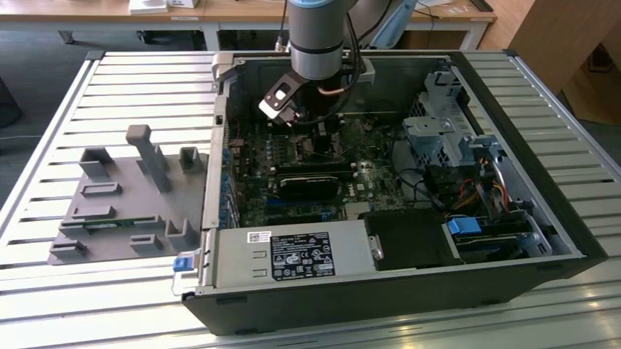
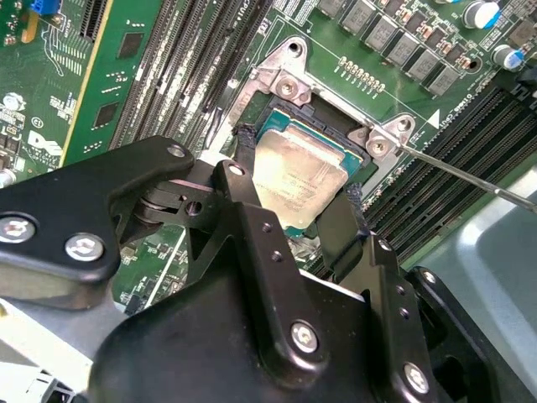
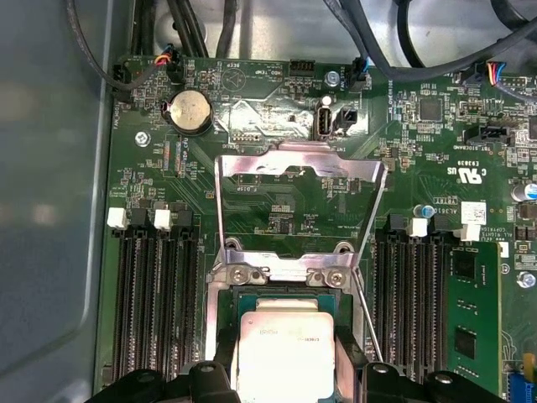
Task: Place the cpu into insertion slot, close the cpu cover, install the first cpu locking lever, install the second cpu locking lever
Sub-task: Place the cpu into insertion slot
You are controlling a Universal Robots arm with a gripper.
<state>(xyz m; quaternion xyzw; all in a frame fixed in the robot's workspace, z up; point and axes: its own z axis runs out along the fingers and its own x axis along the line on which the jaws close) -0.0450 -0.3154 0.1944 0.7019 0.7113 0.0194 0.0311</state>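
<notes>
In the exterior view the black gripper (image 1: 291, 116) reaches into the open black computer case (image 1: 408, 291), near the far edge of the green motherboard (image 1: 286, 211). In the second wrist view its fingers (image 2: 252, 218) clamp the cpu (image 2: 294, 168), a flat silvery square chip, at the socket; whether it is seated cannot be told. In the first wrist view the cpu cover (image 3: 252, 164), a thin silvery frame plate, lies swung open beyond the socket.

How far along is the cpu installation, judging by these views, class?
Done: nothing looks finished. In hand: the gripper clasps the cpu at the socket; whether it is seated I cannot tell. Left: the cpu cover lies swung open; a locking lever juts free, unlatched.
</notes>
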